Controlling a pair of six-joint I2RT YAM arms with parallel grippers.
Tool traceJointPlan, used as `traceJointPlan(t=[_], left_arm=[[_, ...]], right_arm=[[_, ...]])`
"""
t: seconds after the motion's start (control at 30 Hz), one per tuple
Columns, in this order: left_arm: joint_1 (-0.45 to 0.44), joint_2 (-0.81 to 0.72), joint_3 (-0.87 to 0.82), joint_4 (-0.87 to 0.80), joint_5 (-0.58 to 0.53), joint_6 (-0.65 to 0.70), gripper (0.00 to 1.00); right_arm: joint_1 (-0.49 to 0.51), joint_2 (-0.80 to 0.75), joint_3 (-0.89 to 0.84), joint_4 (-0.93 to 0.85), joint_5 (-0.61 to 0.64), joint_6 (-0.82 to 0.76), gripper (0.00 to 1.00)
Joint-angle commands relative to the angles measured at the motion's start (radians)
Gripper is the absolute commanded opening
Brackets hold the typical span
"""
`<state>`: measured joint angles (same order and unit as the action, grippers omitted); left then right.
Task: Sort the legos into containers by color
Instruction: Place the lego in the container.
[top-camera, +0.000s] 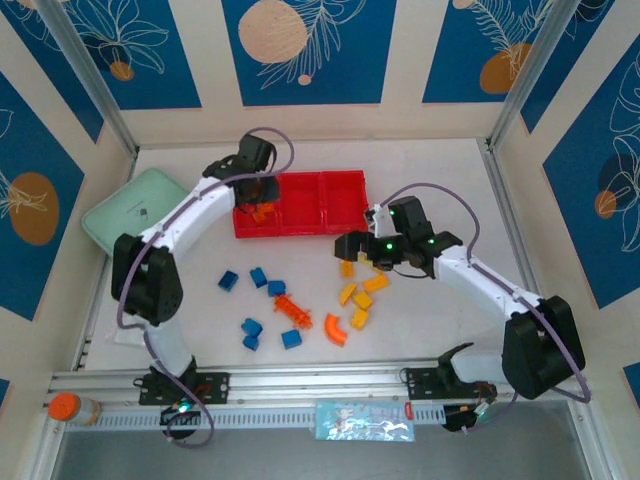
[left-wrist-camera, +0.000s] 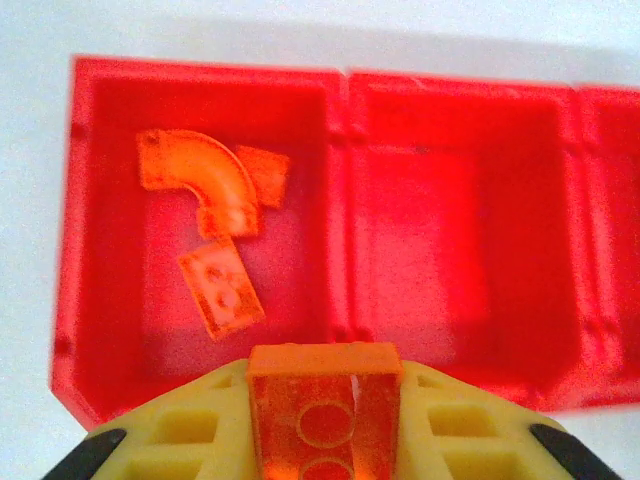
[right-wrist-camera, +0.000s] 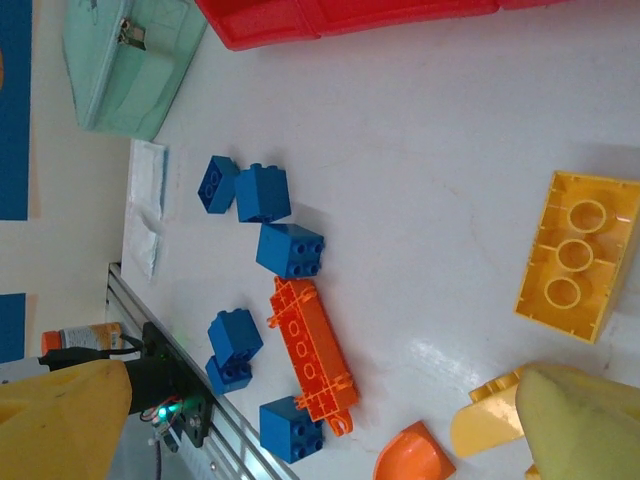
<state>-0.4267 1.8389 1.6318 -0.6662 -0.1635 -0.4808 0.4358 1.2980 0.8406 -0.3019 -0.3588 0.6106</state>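
Note:
My left gripper (top-camera: 262, 205) (left-wrist-camera: 325, 425) is shut on an orange brick (left-wrist-camera: 325, 395), held over the left compartment of the red tray (top-camera: 300, 233) (left-wrist-camera: 338, 200). An orange arch (left-wrist-camera: 205, 180) and a flat orange brick (left-wrist-camera: 220, 290) lie in that compartment. The middle compartment looks bare. My right gripper (top-camera: 360, 250) (right-wrist-camera: 320, 410) hangs open above the table beside several yellow bricks (top-camera: 361, 300) (right-wrist-camera: 575, 255). Several blue bricks (top-camera: 258, 276) (right-wrist-camera: 290, 250), a long orange piece (top-camera: 292, 311) (right-wrist-camera: 312, 350) and an orange arch (top-camera: 335, 329) (right-wrist-camera: 415, 455) lie loose on the table.
A mint green case (top-camera: 130, 210) (right-wrist-camera: 125, 70) rests at the table's left edge, just left of the tray. A metal rail (top-camera: 300, 385) runs along the near edge, with an orange-capped bottle (top-camera: 70, 408) and a packet (top-camera: 365, 420) on it.

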Motion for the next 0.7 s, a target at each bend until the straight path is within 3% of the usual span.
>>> traceJointPlan(t=[0.0, 0.17, 0.33, 0.67], left_arm=[[0.038, 0.078, 0.093, -0.028, -0.055, 0.03, 0.26], [0.062, 0.207, 0.202, -0.061, -0.075, 0.052, 0.28], [0.066, 0.274, 0.263, -0.092, -0.055, 0.057, 0.42], [0.062, 0.191, 0.256, -0.172, -0.022, 0.048, 0.5]], right_arm=[[0.006, 0.03, 0.037, 0.014, -0.008, -0.012, 0.99], [0.006, 0.052, 0.054, 0.015, -0.007, -0.011, 0.99], [0.004, 0.051, 0.067, 0.012, -0.002, -0.016, 0.99], [0.005, 0.017, 0.083, -0.046, -0.017, -0.058, 0.99]])
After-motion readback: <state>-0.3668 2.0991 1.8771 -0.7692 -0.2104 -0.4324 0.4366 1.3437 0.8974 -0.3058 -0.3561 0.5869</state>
